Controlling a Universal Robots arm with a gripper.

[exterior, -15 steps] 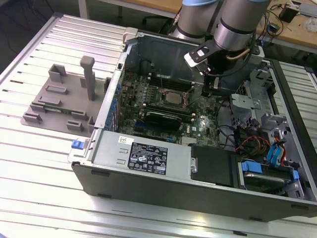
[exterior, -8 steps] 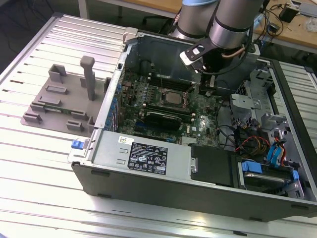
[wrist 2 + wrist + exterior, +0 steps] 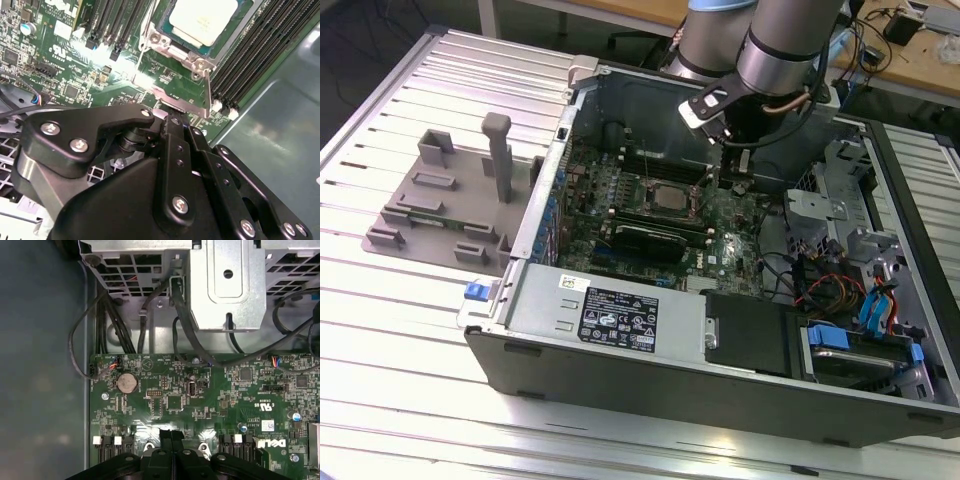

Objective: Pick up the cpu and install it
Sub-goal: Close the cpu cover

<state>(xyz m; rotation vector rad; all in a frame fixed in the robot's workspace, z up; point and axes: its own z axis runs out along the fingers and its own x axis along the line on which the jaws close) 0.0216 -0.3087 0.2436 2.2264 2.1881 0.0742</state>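
So in the exterior view there's an open PC case [image 3: 620, 380] lying on a ribbed metal table [image 3: 420, 330], with a grey fixture [image 3: 430, 215] beside it toward the exterior view's left. The arm [image 3: 780, 40] reaches down into the case, and the gripper [image 3: 723, 160] hangs just above the motherboard [image 3: 590, 200], right next to the socket. The cpu [image 3: 670, 197] is sitting in that socket with its silver top facing up, apart from the gripper. The power supply [image 3: 550, 300] with its label runs along the near wall of the case. In the second wrist view the black gripper [image 3: 172, 120] linkage takes up the foreground, and its tip sits near the edge of the socket's metal frame [image 3: 195, 60]. The cpu [image 3: 202, 19] lies flat inside that frame, with memory slots [image 3: 260, 55] on either side. In the first wrist view the two fingers [image 3: 165, 437] of the gripper [image 3: 171, 432] are pressed together with nothing visible between them. They point at the green board, and beyond them there's a coin cell [image 3: 126, 382], black cables [image 3: 115, 320] and a metal drive cage [image 3: 227, 285].
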